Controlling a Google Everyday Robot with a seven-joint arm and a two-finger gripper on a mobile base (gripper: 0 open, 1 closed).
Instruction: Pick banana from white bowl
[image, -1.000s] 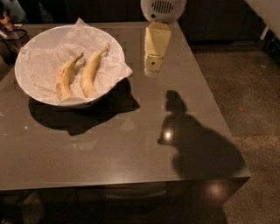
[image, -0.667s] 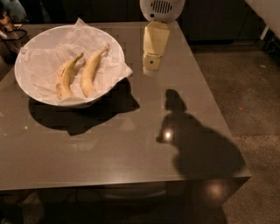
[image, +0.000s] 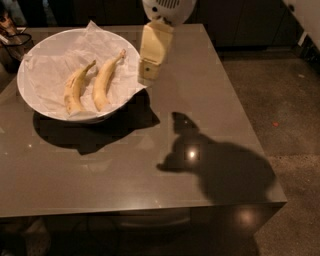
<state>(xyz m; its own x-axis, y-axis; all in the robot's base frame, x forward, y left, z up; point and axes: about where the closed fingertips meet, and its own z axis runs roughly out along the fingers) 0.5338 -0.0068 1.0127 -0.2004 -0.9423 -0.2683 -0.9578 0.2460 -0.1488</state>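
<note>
Since a second ago, the gripper (image: 149, 75) has slid to the left, toward the bowl. Its dark shadow (image: 215, 165) on the table has slid left too. The bowl and the fruit have not moved.

Now the gripper hangs just beside the right edge of the white bowl (image: 30, 100), pointing down. It looks like a pale yellow block under a round white arm part (image: 167, 7) at the top of my view. From here it covers a bit of the paper that sticks out over the rim. The gripper is open, not squeezed tight. I see nothing held in it.

The white bowl is big, round and smooth. It sits on the far left part of the brown table (image: 150, 190). Crumpled white paper (image: 47, 67) lines the inside.

Two bananas lie on the paper, side by side, close together but not touching. The left banana (image: 75, 91) is a bit shorter and curves more. The right banana (image: 106, 82) is longer, and it is the one nearer to the gripper. Both are pale yellow with small brown marks, and their thin stems point up and to the right. The bowl is much wider than either one is long.
</note>
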